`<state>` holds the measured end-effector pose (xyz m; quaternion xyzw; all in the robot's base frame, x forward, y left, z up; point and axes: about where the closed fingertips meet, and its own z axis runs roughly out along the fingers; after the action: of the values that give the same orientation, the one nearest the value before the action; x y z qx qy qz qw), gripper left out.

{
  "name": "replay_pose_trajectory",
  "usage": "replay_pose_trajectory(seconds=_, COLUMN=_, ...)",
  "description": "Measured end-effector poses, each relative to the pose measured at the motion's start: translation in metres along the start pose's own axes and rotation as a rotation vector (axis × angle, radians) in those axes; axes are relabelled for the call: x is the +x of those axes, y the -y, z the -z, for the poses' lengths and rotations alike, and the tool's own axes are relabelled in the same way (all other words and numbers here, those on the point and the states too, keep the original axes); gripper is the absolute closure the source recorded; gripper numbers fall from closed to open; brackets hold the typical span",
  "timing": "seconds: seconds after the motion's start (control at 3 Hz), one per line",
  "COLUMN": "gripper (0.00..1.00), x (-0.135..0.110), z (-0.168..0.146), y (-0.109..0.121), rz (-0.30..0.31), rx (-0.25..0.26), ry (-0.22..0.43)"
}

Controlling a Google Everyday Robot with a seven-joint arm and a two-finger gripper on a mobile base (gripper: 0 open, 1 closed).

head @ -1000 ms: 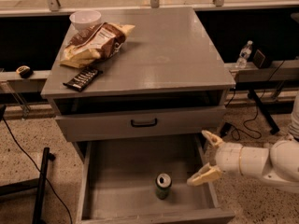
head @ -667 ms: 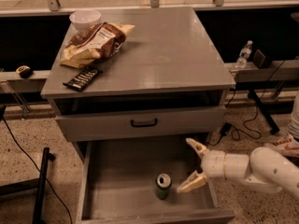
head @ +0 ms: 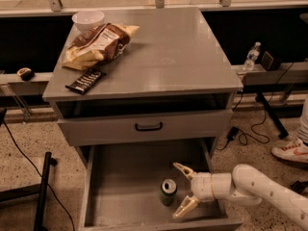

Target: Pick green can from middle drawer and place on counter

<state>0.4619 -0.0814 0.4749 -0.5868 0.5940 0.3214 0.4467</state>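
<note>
One tool (head: 179,190) wide open, empty, just beside green can (head: 168,192) in middle drawer (head: 120,177).

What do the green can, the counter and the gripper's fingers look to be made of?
The green can: likely thin metal; silvery rimmed top, glossy green side. The counter: smooth grey slab with soft sheen, painted metal or laminate; cannot tell which. The gripper, open beside the can in the middle drawer: fingers look like matte pale tan plastic or rubber.
</note>
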Motion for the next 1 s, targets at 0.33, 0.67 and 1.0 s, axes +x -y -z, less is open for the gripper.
replay_pose_trajectory(seconds=0.33, gripper=0.0, x=0.02, z=-0.024, y=0.003, rz=-0.047, rx=0.031, ry=-0.048)
replay_pose_trajectory(seconds=0.67, gripper=0.19, x=0.032, z=-0.046, y=0.004, rz=-0.159, rx=0.064, ry=-0.054)
replay_pose_trajectory(seconds=1.0, gripper=0.43, x=0.04, z=-0.059, y=0.005, rz=-0.282, rx=0.08, ry=0.017)
